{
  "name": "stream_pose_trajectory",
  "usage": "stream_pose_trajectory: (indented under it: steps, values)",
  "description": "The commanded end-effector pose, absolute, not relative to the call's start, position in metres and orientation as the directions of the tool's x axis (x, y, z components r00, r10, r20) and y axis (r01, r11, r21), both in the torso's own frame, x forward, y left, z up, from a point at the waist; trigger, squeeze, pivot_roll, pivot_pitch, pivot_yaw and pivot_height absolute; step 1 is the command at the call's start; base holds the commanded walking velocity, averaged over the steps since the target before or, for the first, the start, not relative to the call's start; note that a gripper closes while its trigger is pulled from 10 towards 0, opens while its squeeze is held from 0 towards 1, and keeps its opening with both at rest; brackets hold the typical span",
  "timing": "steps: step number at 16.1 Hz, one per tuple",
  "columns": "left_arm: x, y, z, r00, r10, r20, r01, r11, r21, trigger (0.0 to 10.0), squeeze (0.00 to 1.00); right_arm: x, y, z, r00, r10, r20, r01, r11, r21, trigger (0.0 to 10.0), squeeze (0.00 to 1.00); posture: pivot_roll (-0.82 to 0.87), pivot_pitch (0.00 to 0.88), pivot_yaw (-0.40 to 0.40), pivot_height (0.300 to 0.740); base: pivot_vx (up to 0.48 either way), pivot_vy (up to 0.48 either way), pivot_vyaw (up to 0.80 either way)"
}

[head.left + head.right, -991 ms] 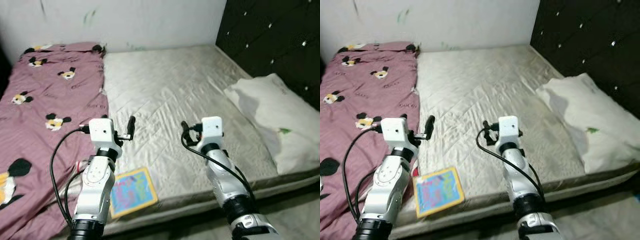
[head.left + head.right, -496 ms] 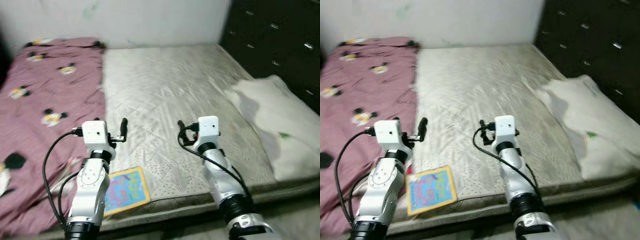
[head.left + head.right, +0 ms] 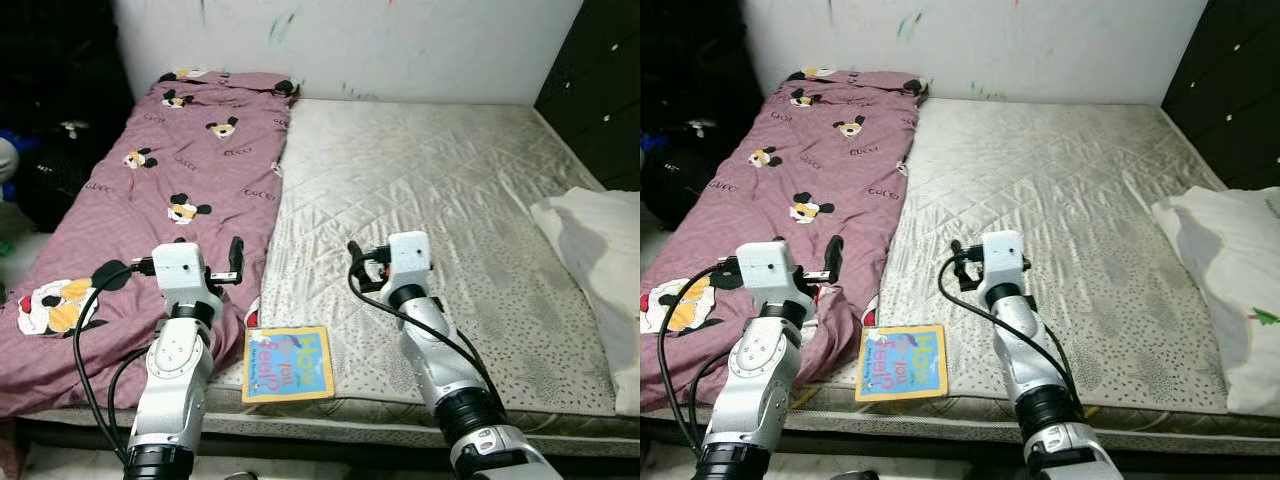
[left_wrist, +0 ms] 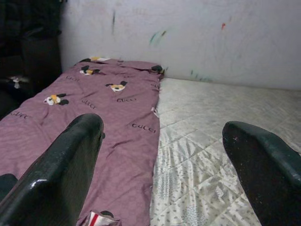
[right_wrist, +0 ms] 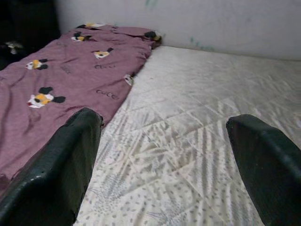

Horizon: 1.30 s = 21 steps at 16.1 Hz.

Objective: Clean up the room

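Book [image 3: 288, 363]: one, flat at the bed's [image 3: 440, 200] near edge beside one maroon blanket [image 3: 150, 200]; one pillow [image 3: 600, 260] right. Left claw [image 3: 236, 262] and right claw [image 3: 353, 262] spread wide, empty. View has shifted left.

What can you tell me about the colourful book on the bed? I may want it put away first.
The book is thin and flat, with a yellow border around a light blue cover carrying large multicoloured lettering. It looks like a children's board book or paperback, closed, lying cover up. It rests on the grey quilted mattress right at the near edge, beside the hem of the maroon cartoon-print blanket. It lies between the two arms and below them in the head views; neither tool touches it.
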State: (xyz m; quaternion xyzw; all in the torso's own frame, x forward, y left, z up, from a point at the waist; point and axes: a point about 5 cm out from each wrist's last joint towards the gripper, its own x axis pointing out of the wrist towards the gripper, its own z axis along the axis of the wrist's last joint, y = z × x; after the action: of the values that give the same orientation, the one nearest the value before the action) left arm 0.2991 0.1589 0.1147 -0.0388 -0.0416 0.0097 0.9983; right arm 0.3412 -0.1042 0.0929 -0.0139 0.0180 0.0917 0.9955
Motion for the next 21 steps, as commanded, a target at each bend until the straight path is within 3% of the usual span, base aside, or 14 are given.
stream_pose_trajectory:
  steps: [1,6,10,12,16,21]
  values:
    - [0.301,0.161,0.116,0.996,0.033,0.086,-0.026,0.997,-0.074,10.0,0.0,0.347,-0.107,0.104,0.985,0.171,0.001,-0.17,0.985,-0.022,10.0,0.0,0.04,0.0,0.001,0.74,0.0,0.0,0.0]
    - [0.28,0.177,0.108,0.996,-0.009,0.089,0.012,1.0,-0.027,10.0,0.0,0.331,-0.134,0.112,0.992,0.108,0.069,-0.108,0.994,-0.004,10.0,0.0,0.04,0.0,-0.018,0.74,0.0,0.0,0.0]
    - [0.229,0.198,0.097,0.997,0.029,0.072,-0.032,0.999,0.039,10.0,0.0,0.288,-0.169,0.092,0.989,0.146,-0.017,-0.147,0.986,-0.08,10.0,0.0,0.07,0.004,-0.047,0.74,0.0,0.0,0.0]
    - [0.202,0.21,0.089,0.997,0.066,0.035,-0.068,0.996,0.051,10.0,0.0,0.257,-0.191,0.082,0.993,0.084,-0.078,-0.092,0.991,-0.099,10.0,0.0,0.07,0.015,-0.043,0.74,0.0,0.0,0.0]
    - [0.186,0.208,0.087,0.999,0.021,-0.035,-0.018,0.998,0.066,10.0,0.0,0.229,-0.191,0.089,0.981,0.144,-0.127,-0.162,0.977,-0.142,10.0,0.0,0.04,0.07,-0.058,0.74,0.0,0.0,0.0]
    - [0.193,0.191,0.087,0.997,-0.052,-0.056,0.057,0.994,0.094,10.0,0.0,0.236,-0.176,0.098,0.979,0.168,-0.119,-0.184,0.972,-0.144,10.0,0.0,0.03,0.074,-0.033,0.74,0.0,0.0,0.0]
